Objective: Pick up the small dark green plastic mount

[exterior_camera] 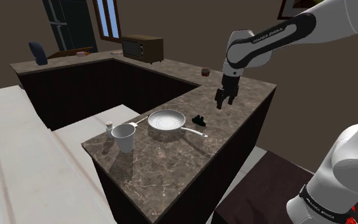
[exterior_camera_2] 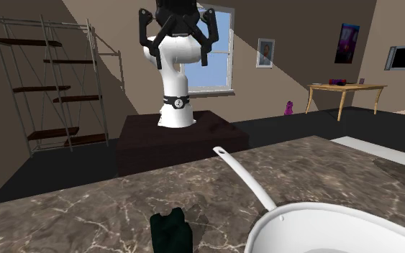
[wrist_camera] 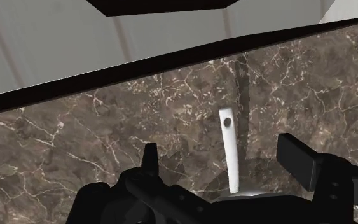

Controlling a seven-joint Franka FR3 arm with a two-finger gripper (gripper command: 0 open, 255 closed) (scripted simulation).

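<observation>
Gripper [exterior_camera: 226, 100] hangs above marble counter [exterior_camera: 171, 165], fingers spread, gripping nothing; likely poised for descent. Dark green mount [exterior_camera: 199, 119] on counter, toward shoulder view's left of gripper, just beside white pan [exterior_camera: 166, 121] and its handle [exterior_camera: 195, 132]. Handle nearby could crowd grasp.

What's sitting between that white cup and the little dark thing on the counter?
A white pan, seen in the shoulder view: the cup stands on one side of it, and the dark mount sits on the other, beside its handle.
</observation>
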